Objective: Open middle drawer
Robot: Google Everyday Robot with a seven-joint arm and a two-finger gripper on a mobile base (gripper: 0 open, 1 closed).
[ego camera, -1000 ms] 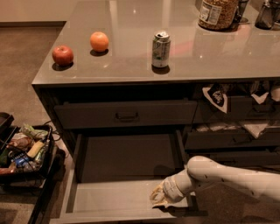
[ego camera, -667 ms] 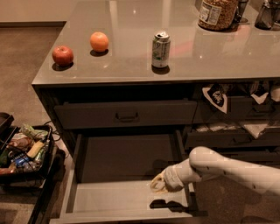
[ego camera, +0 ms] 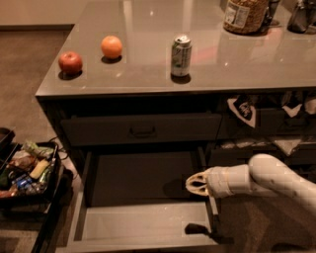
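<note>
Middle drawer (ego camera: 148, 222): sits directly under the closed top drawer (ego camera: 98, 129), in the left-hand stack of the cabinet, and is pulled well out.
Drawer heading: it opens toward the bottom of the view, with its front panel along the lower edge of the picture and its back under the counter (ego camera: 148, 29).
Drawer long axis: runs left to right, parallel to the counter's front edge.
Drawer interior: plain grey, lit in the near half and in shadow under the counter overhang. Its pull handle does not show from this angle.
Top drawer handle (ego camera: 143, 131): a small dark pull at the centre of the closed front.
Gripper (ego camera: 197, 184): hangs above the right side of the open drawer, near its right wall and not touching anything visible. A dark shadow lies on the drawer floor below it.
Gripper state: shut, and nothing is seen held in it.
Arm (ego camera: 276, 180): pale and jointed, it enters from the right edge, bends at a rounded elbow and runs nearly level to the left, so the gripper points left across the drawer.
Counter top: a red apple (ego camera: 70, 63) at the left, an orange (ego camera: 112, 47) beside it further back, and an upright can (ego camera: 181, 55) near the middle. A jar (ego camera: 245, 15) stands at the far right.
Right of the drawers: slightly open drawers holding packets (ego camera: 242, 109).
Floor, left: a black bin (ego camera: 54, 190) filled with mixed items.
</note>
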